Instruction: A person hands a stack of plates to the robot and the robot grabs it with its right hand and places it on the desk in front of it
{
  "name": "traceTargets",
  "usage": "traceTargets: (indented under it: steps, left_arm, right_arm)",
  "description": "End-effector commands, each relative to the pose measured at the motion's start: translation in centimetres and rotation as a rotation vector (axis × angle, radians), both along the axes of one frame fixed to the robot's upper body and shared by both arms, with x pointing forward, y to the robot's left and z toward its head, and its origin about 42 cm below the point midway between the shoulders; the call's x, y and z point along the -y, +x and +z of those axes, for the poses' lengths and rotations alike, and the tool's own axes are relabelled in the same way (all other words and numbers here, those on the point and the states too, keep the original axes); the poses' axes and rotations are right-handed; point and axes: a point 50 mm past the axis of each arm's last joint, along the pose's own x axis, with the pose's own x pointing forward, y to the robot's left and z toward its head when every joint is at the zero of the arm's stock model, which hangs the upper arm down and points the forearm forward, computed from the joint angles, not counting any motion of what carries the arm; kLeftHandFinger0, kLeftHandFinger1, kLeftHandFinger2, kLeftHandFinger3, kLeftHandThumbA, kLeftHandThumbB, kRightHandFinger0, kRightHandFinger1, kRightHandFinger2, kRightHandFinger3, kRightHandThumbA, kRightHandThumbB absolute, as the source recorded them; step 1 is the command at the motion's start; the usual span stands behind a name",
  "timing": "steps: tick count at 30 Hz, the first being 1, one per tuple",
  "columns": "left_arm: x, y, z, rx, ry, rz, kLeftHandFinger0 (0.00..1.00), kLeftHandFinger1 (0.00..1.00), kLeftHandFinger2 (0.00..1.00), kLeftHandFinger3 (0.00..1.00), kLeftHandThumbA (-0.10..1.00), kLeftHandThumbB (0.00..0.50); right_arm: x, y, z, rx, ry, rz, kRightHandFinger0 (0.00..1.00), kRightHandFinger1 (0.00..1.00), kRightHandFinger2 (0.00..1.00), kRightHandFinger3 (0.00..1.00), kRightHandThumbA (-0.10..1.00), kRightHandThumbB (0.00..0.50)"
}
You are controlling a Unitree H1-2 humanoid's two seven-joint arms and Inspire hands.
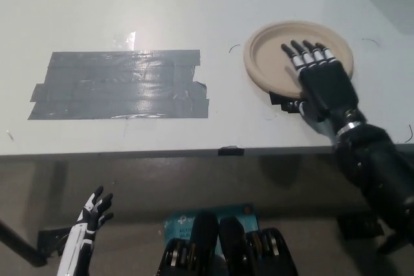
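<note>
Plates (275,53) are set on the desk (129,4); the right hand (320,75) is laid flat on them, fingers extended. The left hand (90,221) is held low, fingers spread.

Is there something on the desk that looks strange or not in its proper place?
Nothing is spilled or broken. The plates lie flat on the desk with the right hand resting on top. The one odd thing is a patch of grey tape, its strips laid unevenly with ragged ends. The left hand hangs below the desk edge.

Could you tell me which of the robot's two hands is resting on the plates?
The black right hand: it lies flat across the tan stack of plates on the white desk. The white left hand hangs open below the desk edge, touching nothing.
</note>
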Motion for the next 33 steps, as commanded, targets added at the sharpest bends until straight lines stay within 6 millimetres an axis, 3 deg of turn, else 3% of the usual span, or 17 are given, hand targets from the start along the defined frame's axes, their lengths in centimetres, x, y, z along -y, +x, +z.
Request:
traceTargets:
  steps: [1, 4, 5, 7, 9, 10, 12, 13, 14, 18, 24, 27, 29, 32, 33]
  left_arm:
    - [-0.8, 1.1, 1.5, 0.067, 0.029, -0.023, 0.93, 0.96, 0.92, 1.00, 1.00, 0.118]
    - [-0.9, 1.1, 1.6, 0.066, 0.024, -0.023, 0.93, 0.96, 0.92, 1.00, 1.00, 0.117]
    - [-0.9, 1.2, 1.6, 0.065, 0.023, -0.024, 0.93, 0.96, 0.92, 1.00, 1.00, 0.118]
    - [-0.9, 1.3, 1.6, 0.064, 0.021, -0.023, 0.93, 0.96, 0.92, 1.00, 1.00, 0.122]
    - [-0.8, 1.7, 1.8, 0.067, 0.010, -0.029, 0.93, 0.96, 0.92, 1.00, 1.00, 0.121]
    - [-0.7, 1.8, 1.8, 0.069, 0.008, -0.031, 0.93, 0.96, 0.92, 1.00, 1.00, 0.120]
    - [-0.5, 2.5, 2.1, 0.080, 0.001, -0.039, 0.93, 0.95, 0.92, 1.00, 1.00, 0.119]
    - [-0.4, 2.6, 2.2, 0.076, -0.003, -0.038, 0.93, 0.95, 0.92, 1.00, 1.00, 0.132]
    - [-0.4, 3.1, 2.5, 0.079, -0.005, -0.039, 0.94, 0.96, 0.92, 1.00, 1.00, 0.139]
    - [0.0, 4.4, 3.2, 0.100, 0.005, -0.043, 0.94, 0.97, 0.93, 1.00, 1.00, 0.128]
    - [0.4, 6.1, 4.0, 0.122, 0.002, -0.062, 0.95, 0.99, 0.97, 1.00, 1.00, 0.123]
    - [0.4, 6.1, 4.0, 0.124, 0.005, -0.064, 0.94, 0.99, 0.97, 1.00, 1.00, 0.122]
    - [0.4, 6.4, 4.0, 0.117, 0.007, -0.066, 0.98, 1.00, 0.99, 1.00, 1.00, 0.143]
    - [0.5, 6.4, 4.1, 0.114, 0.009, -0.066, 0.98, 1.00, 1.00, 1.00, 1.00, 0.133]
    - [0.6, 6.4, 4.0, 0.114, 0.008, -0.069, 0.97, 1.00, 1.00, 1.00, 1.00, 0.124]
  right_arm:
    - [2.6, -8.5, 22.4, -0.764, 0.304, 0.545, 1.00, 1.00, 1.00, 1.00, 0.71, 0.500]
    - [3.2, -10.8, 24.3, -0.788, 0.363, 0.680, 1.00, 1.00, 1.00, 1.00, 0.66, 0.500]
    - [3.3, -11.3, 24.8, -0.778, 0.378, 0.712, 1.00, 1.00, 1.00, 1.00, 0.68, 0.500]
    - [3.6, -12.9, 26.0, -0.732, 0.418, 0.794, 1.00, 1.00, 1.00, 1.00, 0.76, 0.500]
    - [4.3, -15.0, 27.5, -0.611, 0.497, 0.901, 1.00, 1.00, 1.00, 1.00, 0.96, 0.500]
    - [4.4, -15.5, 27.8, -0.580, 0.513, 0.918, 1.00, 1.00, 1.00, 1.00, 0.99, 0.500]
    - [4.9, -16.9, 29.0, -0.538, 0.573, 0.999, 1.00, 1.00, 1.00, 1.00, 0.96, 0.500]
    - [5.2, -17.5, 29.4, -0.490, 0.594, 1.027, 1.00, 1.00, 1.00, 1.00, 1.00, 0.500]
    - [5.7, -18.7, 30.2, -0.377, 0.632, 1.066, 1.00, 1.00, 1.00, 1.00, 1.00, 0.500]
    - [6.5, -21.8, 31.2, -0.213, 0.745, 1.148, 1.00, 1.00, 1.00, 1.00, 1.00, 0.500]
    - [6.2, -25.2, 30.5, -0.094, 0.806, 1.235, 1.00, 1.00, 1.00, 1.00, 1.00, 0.500]
    - [6.0, -25.7, 30.1, -0.095, 0.807, 1.251, 1.00, 1.00, 1.00, 1.00, 1.00, 0.500]
    - [5.4, -26.7, 28.7, -0.063, 0.820, 1.255, 1.00, 1.00, 1.00, 1.00, 0.93, 0.500]
    - [5.0, -27.8, 27.2, -0.040, 0.857, 1.250, 1.00, 1.00, 1.00, 1.00, 0.83, 0.478]
    - [4.8, -28.2, 26.3, -0.037, 0.894, 1.270, 1.00, 1.00, 1.00, 1.00, 0.83, 0.495]
